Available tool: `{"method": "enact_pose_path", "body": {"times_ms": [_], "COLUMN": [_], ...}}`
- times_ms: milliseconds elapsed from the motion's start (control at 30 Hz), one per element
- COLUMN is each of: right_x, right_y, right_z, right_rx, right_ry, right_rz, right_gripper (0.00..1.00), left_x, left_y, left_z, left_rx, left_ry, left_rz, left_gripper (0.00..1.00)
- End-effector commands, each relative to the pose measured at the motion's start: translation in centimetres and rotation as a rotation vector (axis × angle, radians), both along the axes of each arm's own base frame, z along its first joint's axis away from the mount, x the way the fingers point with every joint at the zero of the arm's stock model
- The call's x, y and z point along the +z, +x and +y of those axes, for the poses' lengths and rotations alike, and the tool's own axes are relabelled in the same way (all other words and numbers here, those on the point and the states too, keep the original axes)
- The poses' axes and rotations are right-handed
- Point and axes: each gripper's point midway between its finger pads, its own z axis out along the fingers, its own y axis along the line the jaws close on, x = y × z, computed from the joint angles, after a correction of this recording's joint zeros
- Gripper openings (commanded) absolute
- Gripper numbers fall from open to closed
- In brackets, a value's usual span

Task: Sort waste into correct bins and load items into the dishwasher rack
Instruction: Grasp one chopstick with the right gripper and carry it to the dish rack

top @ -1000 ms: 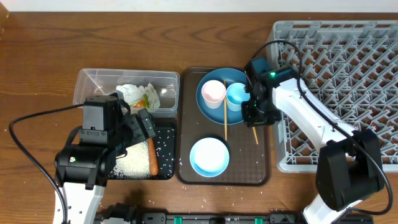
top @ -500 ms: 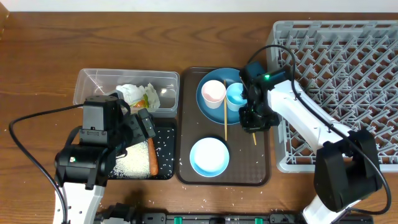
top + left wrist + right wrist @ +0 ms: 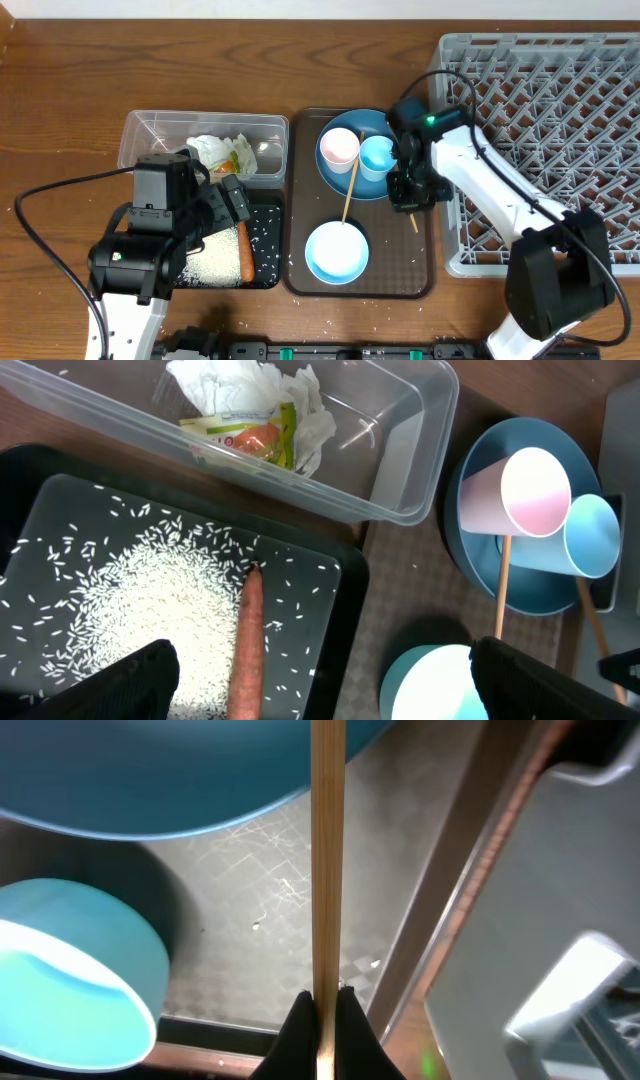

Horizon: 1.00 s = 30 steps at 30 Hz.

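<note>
One thin wooden chopstick (image 3: 327,840) sits clamped in the right end effector (image 3: 322,1007), likely bound for the grey pegged rack (image 3: 560,100), while the left end effector (image 3: 325,660) gapes empty.

Brown wooden table (image 3: 100,70) holds a clear rectangular plastic tub (image 3: 150,122) at left, a shallow black rectangular tray (image 3: 279,240) below it, a brown serving tray (image 3: 420,270) at centre, and a grey pegged plastic crate (image 3: 560,90) at right.

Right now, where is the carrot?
Overhead, left side: the carrot lies in the black tray along the right edge of the rice pile, near the clear tub.
</note>
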Motion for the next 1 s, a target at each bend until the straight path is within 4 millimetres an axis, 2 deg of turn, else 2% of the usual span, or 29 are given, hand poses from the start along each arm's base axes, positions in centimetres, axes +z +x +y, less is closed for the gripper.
{"method": "enact_pose_path", "body": {"times_ms": [0, 133, 333, 467, 733, 967], "right_x": [2.5, 4.5, 6.2, 6.8, 7.4, 7.4], "right_y": [1.9, 2.7, 3.5, 4.5, 5.9, 6.6], "right_z": [-0.5, -1.7, -3.7, -4.9, -9.2, -11.3], "right_rx": [-0.02, -0.032, -0.046, -0.037, -0.105, -0.139], "right_ry": [0.001, -0.044, -0.101, -0.091, -0.078, -0.061], "right_rz": [-0.072, -0.102, -0.128, -0.15, -0.161, -0.175], "right_gripper": [0.01, 0.01, 0.01, 0.01, 0.01, 0.01], "left_x": [0.6, 0.6, 0.6, 0.6, 0.6, 0.6], "left_y": [0.2, 0.2, 0.2, 0.2, 0.2, 0.2], "left_z": [0.1, 0.1, 0.1, 0.1, 0.1, 0.1], "left_rx": [-0.004, -0.004, -0.004, -0.004, -0.003, -0.003], "left_ry": [-0.001, -0.001, -0.001, -0.001, -0.001, -0.001], "left_rz": [-0.016, -0.016, -0.016, -0.016, -0.016, -0.016], "left_gripper": [0.95, 0.95, 0.95, 0.95, 0.95, 0.95]}}
